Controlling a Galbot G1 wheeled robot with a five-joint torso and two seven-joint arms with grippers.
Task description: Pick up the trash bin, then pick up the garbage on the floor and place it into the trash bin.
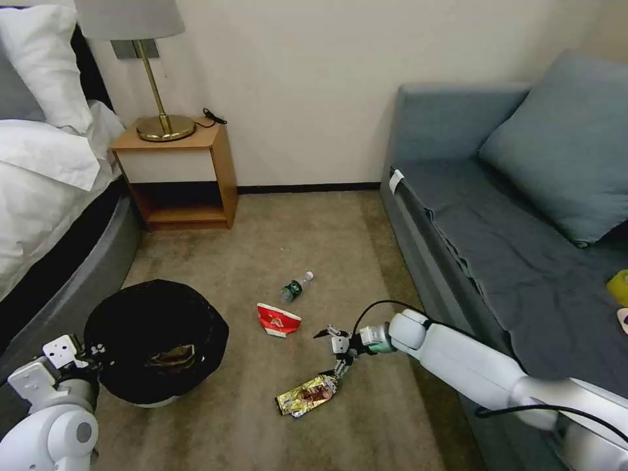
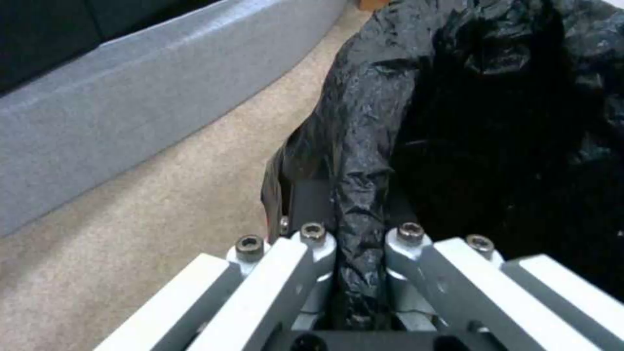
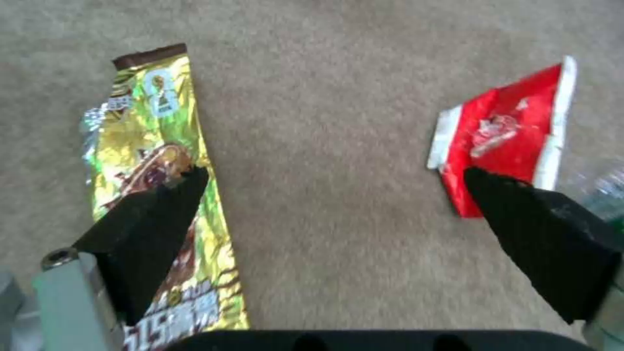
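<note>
My left gripper (image 2: 356,243) sits low at my left side, clamped on the bag-draped rim of the trash bin (image 1: 156,340); in the left wrist view a fold of the crinkly black plastic bag (image 2: 455,122) is pinched between the two fingers. The bin is held up off the carpet (image 1: 261,418) beside the grey bed base (image 1: 72,288), and a brown crumpled wrapper (image 1: 174,357) lies inside it. My right gripper (image 1: 333,356) is stretched out over the floor in front of the sofa (image 1: 510,261), its black fingers (image 3: 149,214) spread wide and holding nothing. It hangs between two pieces of garbage: the gold snack wrapper (image 1: 306,395) lies flat just below one fingertip, and the crushed red-and-white paper cup (image 1: 277,320) lies a little beyond the other. Past the cup, the small clear bottle (image 1: 296,287) with a green label lies on its side. Farther off, against the wall, stands a wooden nightstand (image 1: 176,173) with a brass lamp (image 1: 157,98).
</note>
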